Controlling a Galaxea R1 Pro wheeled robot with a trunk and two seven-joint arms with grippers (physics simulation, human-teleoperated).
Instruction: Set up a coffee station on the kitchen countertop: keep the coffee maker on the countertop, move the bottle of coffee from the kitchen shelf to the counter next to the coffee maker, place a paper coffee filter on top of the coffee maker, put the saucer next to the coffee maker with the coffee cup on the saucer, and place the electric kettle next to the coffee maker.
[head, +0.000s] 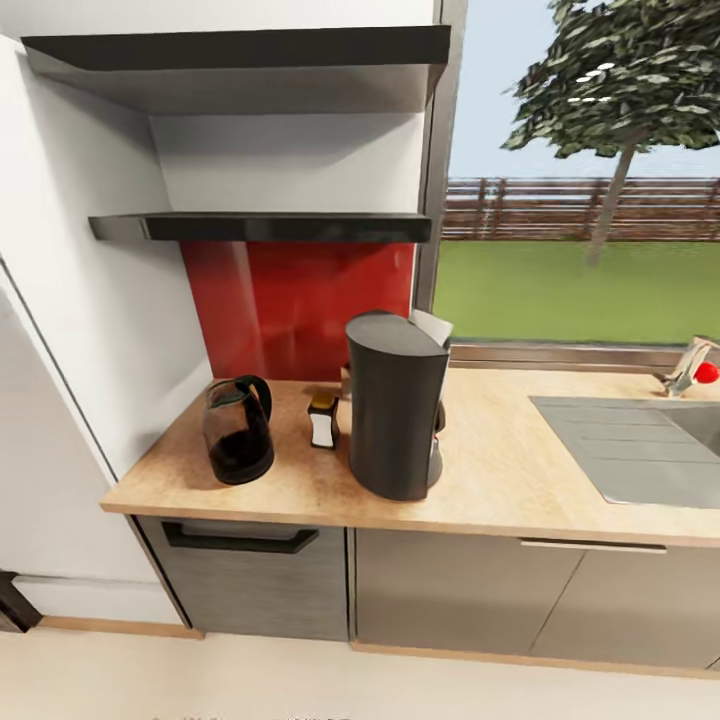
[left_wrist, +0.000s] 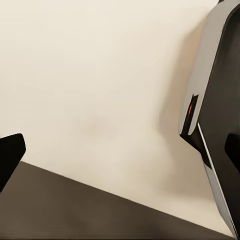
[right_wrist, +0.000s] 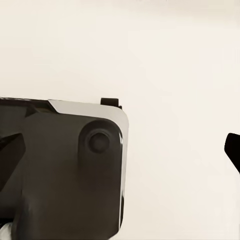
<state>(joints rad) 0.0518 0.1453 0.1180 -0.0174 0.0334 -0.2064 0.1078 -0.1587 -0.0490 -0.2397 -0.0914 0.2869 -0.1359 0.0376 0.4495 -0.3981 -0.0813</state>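
Observation:
The kitchen countertop (head: 500, 480) runs across the head view with the red backsplash behind it. The coffee maker (head: 395, 415), a tall dark grey cylinder, stands on it with a pale wedge-shaped piece (head: 432, 326) at its top. Just left of it is the bottle of coffee (head: 322, 419), and further left the black electric kettle (head: 238, 430). The black kitchen shelf (head: 260, 227) above them is bare. Saucer and coffee cup are out of view. My left gripper (left_wrist: 120, 152) and right gripper (right_wrist: 120, 150) are open, pointing at pale floor, holding nothing.
A grey sink (head: 630, 445) with a tap (head: 690, 368) and red knob lies at the counter's right. A second shelf (head: 240, 45) hangs higher. A white tall unit (head: 60, 420) borders the counter's left end. A small tan object (head: 345, 380) peeks out behind the coffee maker.

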